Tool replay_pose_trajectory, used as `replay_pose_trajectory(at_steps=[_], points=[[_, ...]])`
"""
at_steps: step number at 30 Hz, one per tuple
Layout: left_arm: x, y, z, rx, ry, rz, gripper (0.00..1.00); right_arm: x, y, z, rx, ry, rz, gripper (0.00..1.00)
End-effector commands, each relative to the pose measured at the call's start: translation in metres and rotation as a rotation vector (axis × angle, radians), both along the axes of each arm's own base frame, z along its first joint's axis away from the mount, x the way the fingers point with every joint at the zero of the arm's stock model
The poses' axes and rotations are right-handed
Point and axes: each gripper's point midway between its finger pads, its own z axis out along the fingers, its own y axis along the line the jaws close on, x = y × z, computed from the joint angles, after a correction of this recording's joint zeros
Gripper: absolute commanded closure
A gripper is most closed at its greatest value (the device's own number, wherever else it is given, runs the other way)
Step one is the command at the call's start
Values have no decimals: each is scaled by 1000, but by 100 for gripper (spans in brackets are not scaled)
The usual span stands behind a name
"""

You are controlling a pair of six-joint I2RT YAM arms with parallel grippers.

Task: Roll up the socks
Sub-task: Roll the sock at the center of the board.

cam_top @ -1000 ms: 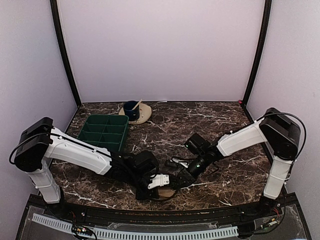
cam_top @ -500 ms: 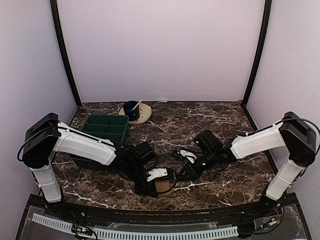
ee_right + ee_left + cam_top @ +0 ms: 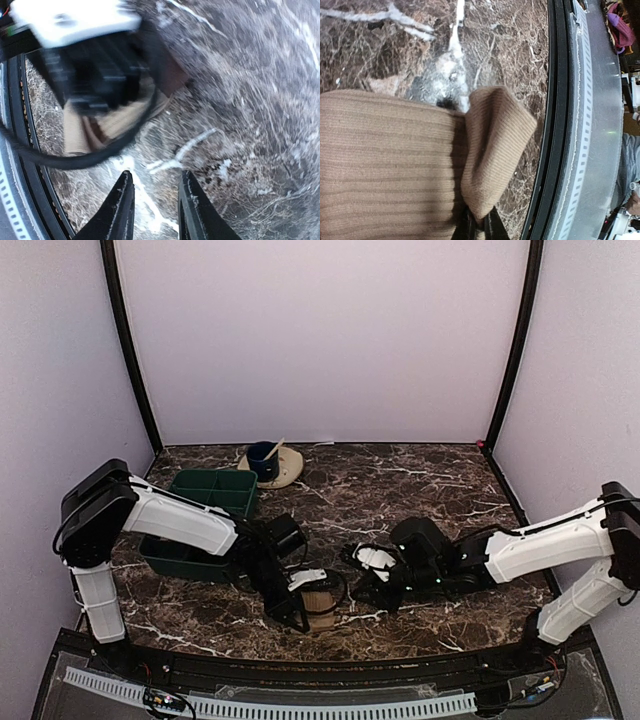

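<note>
Left gripper (image 3: 306, 604) is recorded as clenched on the socks (image 3: 323, 602); in the left wrist view its dark fingers (image 3: 489, 230) are pressed close at the bottom edge, with tan cloth pinched between them. A ribbed tan bundle is noted filling the left of that view, and a folded flap (image 3: 495, 150) is turned out toward the black rail (image 3: 555, 125) at the table's near edge. From above, the socks are seen as a short tan roll resting on the marble table (image 3: 420, 480), near its front edge. Right gripper (image 3: 362, 585) is held just to the right of the roll, apart from it. Its two fingers (image 3: 122, 210) are spread, nothing is caught between them, and bare marble is seen below. A black cable loop (image 3: 100, 160) is blurred across the right wrist view. Farther back left, a green divided tray (image 3: 205, 502) is partly covered by the left arm. A beige saucer (image 3: 290, 468) bearing a blue cup (image 3: 263, 457) is logged by the rear wall.
</note>
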Motion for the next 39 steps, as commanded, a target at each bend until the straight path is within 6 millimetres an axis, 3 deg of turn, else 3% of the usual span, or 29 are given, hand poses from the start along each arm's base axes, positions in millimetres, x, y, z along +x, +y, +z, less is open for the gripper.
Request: replay_pose_trajectory(at_steps=[1, 10, 19, 27, 32, 39], points=[[-8, 8, 5, 18, 125, 11, 98, -2, 7, 10, -27, -173, 11, 72], [-5, 13, 5, 10, 212, 31, 98, -42, 31, 4, -97, -259, 154, 72], [-5, 16, 2, 15, 256, 35, 98, -67, 56, 5, -136, -341, 254, 71], [-2, 17, 4, 13, 277, 38, 98, -76, 68, 8, -149, -379, 300, 67], [-1, 17, 4, 11, 295, 40, 98, -78, 73, -9, -197, -386, 334, 67], [-2, 18, 3, 11, 311, 39, 98, -73, 78, -15, -224, -430, 347, 66]])
